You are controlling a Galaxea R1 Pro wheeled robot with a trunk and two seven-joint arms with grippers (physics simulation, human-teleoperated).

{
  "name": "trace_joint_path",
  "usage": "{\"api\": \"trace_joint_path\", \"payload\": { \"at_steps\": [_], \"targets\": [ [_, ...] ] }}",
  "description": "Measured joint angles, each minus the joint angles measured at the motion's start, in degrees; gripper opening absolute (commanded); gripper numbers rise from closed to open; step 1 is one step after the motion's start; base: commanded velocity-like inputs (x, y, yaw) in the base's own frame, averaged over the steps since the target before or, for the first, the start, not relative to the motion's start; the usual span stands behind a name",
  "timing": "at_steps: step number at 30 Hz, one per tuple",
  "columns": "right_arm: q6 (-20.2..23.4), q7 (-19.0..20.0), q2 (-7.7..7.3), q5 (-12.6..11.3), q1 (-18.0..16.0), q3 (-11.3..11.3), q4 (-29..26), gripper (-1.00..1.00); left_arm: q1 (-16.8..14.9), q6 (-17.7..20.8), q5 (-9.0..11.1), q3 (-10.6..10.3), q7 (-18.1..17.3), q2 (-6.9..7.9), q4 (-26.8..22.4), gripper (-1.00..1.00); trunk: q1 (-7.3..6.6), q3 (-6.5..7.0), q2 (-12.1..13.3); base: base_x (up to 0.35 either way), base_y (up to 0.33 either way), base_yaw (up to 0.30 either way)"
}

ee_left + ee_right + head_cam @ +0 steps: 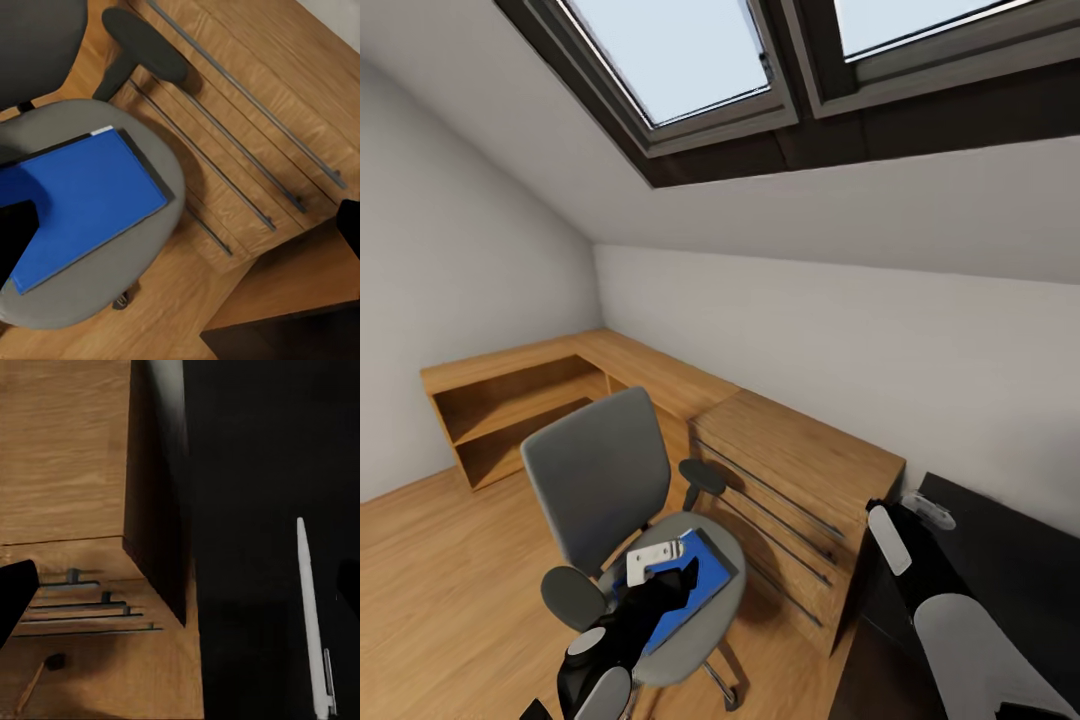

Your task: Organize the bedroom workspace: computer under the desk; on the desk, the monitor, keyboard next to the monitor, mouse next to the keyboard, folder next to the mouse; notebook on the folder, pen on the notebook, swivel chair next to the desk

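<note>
The swivel chair [595,470] stands on the wooden floor with the bright blue folder [82,202] lying flat on its grey seat. A thin dark strip with a pale corner shows along the folder's far edges. My left gripper [678,582] hovers just above the seat and folder, open, and one black finger [15,244] overlaps the folder's corner. The glossy black desk [1010,560] is at the right. A white pen [313,622] lies on it. My right gripper [180,592] hangs open over the desk's left edge, holding nothing.
A light-wood drawer cabinet [800,480] with long metal handles stands between the chair and the desk, close to the chair's black armrest [146,45]. A low wooden bench with open shelves [510,400] runs along the left wall under a sloped ceiling with skylights.
</note>
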Motion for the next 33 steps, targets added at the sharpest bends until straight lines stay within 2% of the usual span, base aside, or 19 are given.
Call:
{"api": "trace_joint_path", "payload": {
  "at_steps": [3,11,16,18,20,21,22,23,25,28,33],
  "targets": [
    [0.0,-0.1,0.67,0.2,0.1,0.0,-0.1,1.0,0.0,0.0,0.0,0.0,0.0,0.01,0.0,1.0,0.0,0.0,0.0,0.0,0.0,0.265],
    [0.0,-0.1,1.16,0.3,0.2,0.2,0.1,1.0,0.0,0.0,-0.1,0.3,0.0,0.09,0.0,1.0,0.0,0.0,0.0,0.0,0.0,0.271],
    [0.0,0.0,1.26,0.3,0.3,0.8,0.3,1.0,0.0,-0.2,-0.1,2.5,0.0,1.42,0.2,1.0,0.0,0.0,0.0,0.0,0.0,0.274],
    [0.0,0.0,1.28,0.3,0.4,1.1,0.3,1.0,0.0,-0.3,-0.1,3.9,0.2,1.76,0.3,1.0,0.0,0.0,0.0,0.0,0.0,0.274],
    [0.0,0.1,1.61,0.3,0.5,1.8,0.3,1.0,0.0,-0.4,0.0,6.5,0.6,2.01,0.8,1.0,0.0,0.0,0.0,0.0,0.0,0.274],
    [0.0,0.1,1.91,0.3,0.6,2.2,0.4,1.0,0.0,-0.4,0.0,9.5,0.9,2.08,1.4,1.0,0.0,0.0,0.0,0.0,0.0,0.274],
    [0.0,0.1,1.99,0.3,0.6,2.4,0.4,1.0,0.0,-0.4,0.1,10.8,1.0,2.08,1.5,1.0,0.0,0.0,0.0,0.0,0.0,0.275],
    [0.0,0.1,2.15,0.3,0.6,2.6,0.4,1.0,0.0,-0.4,0.1,13.6,1.1,2.09,1.7,1.0,0.0,0.0,0.0,0.0,0.0,0.275],
    [0.0,0.1,2.27,0.3,0.6,2.7,0.4,1.0,0.0,-0.4,0.3,16.4,1.1,2.11,1.8,1.0,0.0,0.0,0.0,0.0,0.0,0.275],
    [0.0,0.2,2.34,0.3,0.7,2.7,0.4,1.0,0.0,-0.4,0.3,18.9,1.1,2.12,1.9,1.0,0.0,0.0,0.0,0.0,0.0,0.275],
    [0.0,0.2,2.36,0.3,0.7,2.7,0.4,1.0,0.0,-0.4,0.3,21.9,1.1,2.12,2.0,1.0,0.0,0.0,0.0,0.0,0.0,0.275]
  ]
}}
